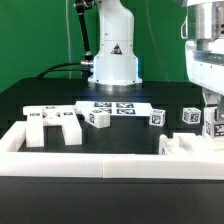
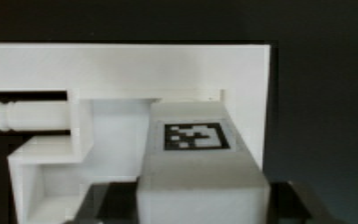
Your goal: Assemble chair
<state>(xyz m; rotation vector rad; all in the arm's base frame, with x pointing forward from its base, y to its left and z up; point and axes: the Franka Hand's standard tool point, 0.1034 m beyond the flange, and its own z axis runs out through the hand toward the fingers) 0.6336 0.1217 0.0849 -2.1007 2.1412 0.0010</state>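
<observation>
Gripper [image 2: 194,207]: jaws pinched on a white blocky plastic chair post with a square black-and-white tag [image 2: 197,150], standing on a white stepped chair part with a round peg [image 2: 87,125], at the exterior view's right. Mating likely demands a square, slow descent. The long white border rail [image 1: 100,160] crowds close, while the small white tagged blocks [image 1: 155,117] and the marker board [image 1: 115,107] lie well apart.
</observation>
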